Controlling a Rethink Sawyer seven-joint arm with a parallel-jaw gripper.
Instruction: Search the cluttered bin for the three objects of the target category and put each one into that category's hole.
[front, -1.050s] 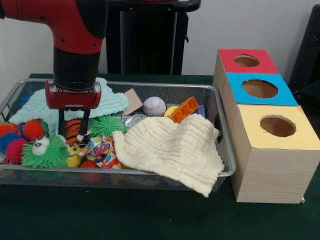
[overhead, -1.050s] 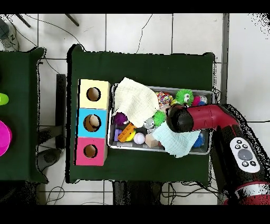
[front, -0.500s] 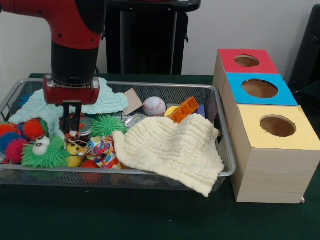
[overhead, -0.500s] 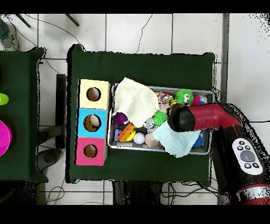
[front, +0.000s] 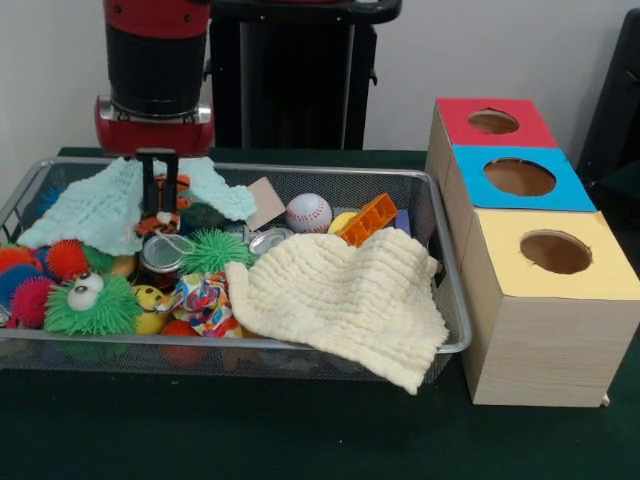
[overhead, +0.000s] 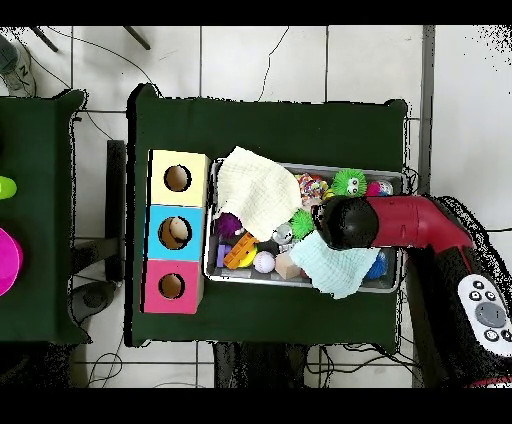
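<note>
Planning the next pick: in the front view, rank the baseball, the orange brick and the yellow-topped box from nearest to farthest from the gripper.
The gripper is shut on a small orange toy above the bin's left part.
1. Baseball, to its right, mid bin.
2. Orange brick, further right, by the cream cloth.
3. Yellow-topped box, outside the bin, far right.

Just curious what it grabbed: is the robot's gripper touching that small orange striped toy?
Touching. In the front view the gripper is closed on the small orange striped toy, which hangs lifted above the wire mesh bin.
</note>
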